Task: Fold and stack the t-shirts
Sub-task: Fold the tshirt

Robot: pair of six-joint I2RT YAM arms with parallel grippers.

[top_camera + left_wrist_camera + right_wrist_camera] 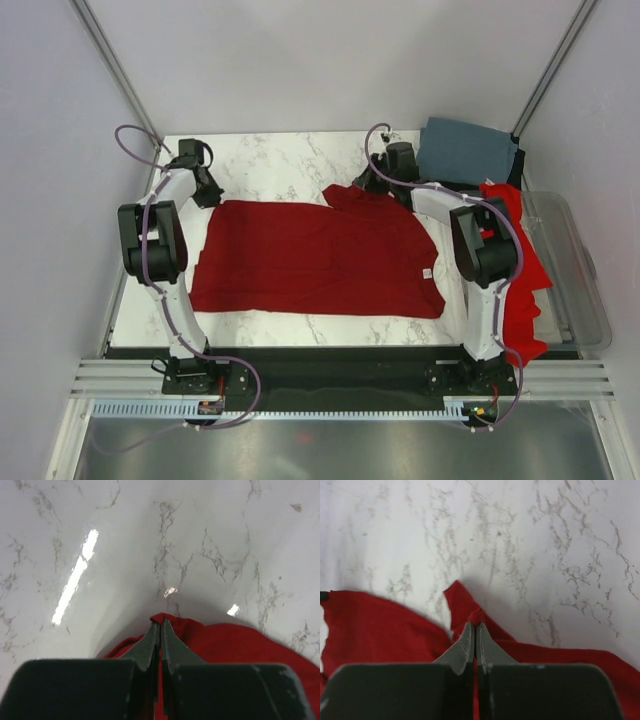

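A dark crimson t-shirt [310, 255] lies spread flat across the marble table [280, 165]. My left gripper [208, 190] sits at its far left corner, shut on a pinch of the cloth [161, 620]. At the far right corner my right gripper [375, 185] is shut on a raised fold of the same shirt [476, 616]. A slate grey-blue t-shirt [466, 148] lies folded at the back right. A brighter red t-shirt [522, 265] hangs over the right edge, partly behind the right arm. A black shirt shows under the grey-blue one.
A clear plastic bin [570, 270] stands off the table's right side under the red cloth. Grey walls close in the back and both sides. A black rail [330, 360] runs along the near edge by the arm bases.
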